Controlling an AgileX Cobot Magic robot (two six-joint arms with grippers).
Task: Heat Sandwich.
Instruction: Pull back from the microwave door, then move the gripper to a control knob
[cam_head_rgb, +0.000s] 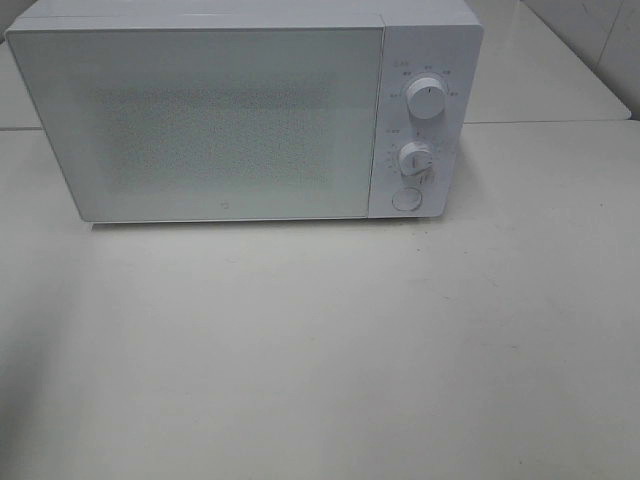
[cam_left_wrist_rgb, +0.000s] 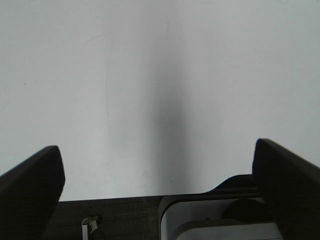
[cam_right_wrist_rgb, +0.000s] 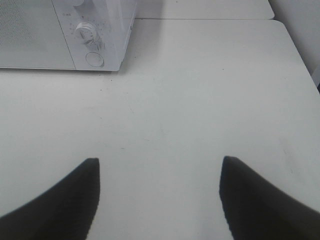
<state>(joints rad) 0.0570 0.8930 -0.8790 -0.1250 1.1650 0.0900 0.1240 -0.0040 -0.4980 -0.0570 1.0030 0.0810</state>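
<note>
The boxy white microwave (cam_head_rgb: 220, 120) is sitting shut on the pale table (cam_head_rgb: 320, 350). The sandwich is showing nowhere, perhaps hiding inside. The left gripper (cam_left_wrist_rgb: 156, 147) and right gripper (cam_right_wrist_rgb: 160, 161) are hovering spread apart, empty. Heating seems to be under way or finished; the next move is probably the right gripper reaching for the small round button (cam_head_rgb: 406, 199).

a white table (cam_head_rgb: 320, 350) fills the scene, its top smooth and matte, with a few faint specks and scuffs. a white microwave (cam_head_rgb: 240, 110) stands directly on it toward the far side, door shut and facing forward. its panel on the right carries two knobs (cam_head_rgb: 427, 98) and a round button (cam_head_rgb: 405, 198). a thin seam (cam_head_rgb: 550, 122) crosses the surface to the right of the microwave. the near part of the table is bare.
</note>
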